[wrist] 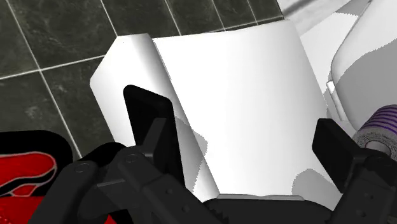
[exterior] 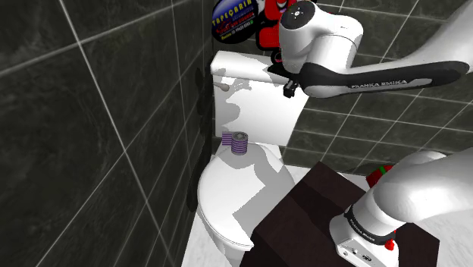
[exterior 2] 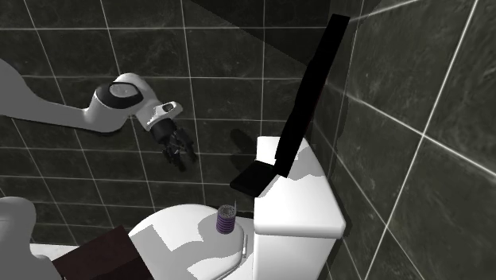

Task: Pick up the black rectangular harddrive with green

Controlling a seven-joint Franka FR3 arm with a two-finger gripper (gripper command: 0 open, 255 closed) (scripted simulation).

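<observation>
Honestly, my gripper [exterior 2: 180, 153] hangs spread open, left of centre, well apart from the flat black slab [exterior 2: 256, 180] I take for the harddrive, overhanging the tank [exterior 2: 306, 199] edge; a nudge could tip it off.

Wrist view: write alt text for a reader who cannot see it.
The black claw, open, hangs over a white toilet tank against dark tiles. A purple-ribbed cylinder sits beside one finger, a red-and-black object beside the other.

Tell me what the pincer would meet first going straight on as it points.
Probably the flat white front of the toilet tank, which lies straight ahead of the open black pincer; depth is unclear.
</observation>
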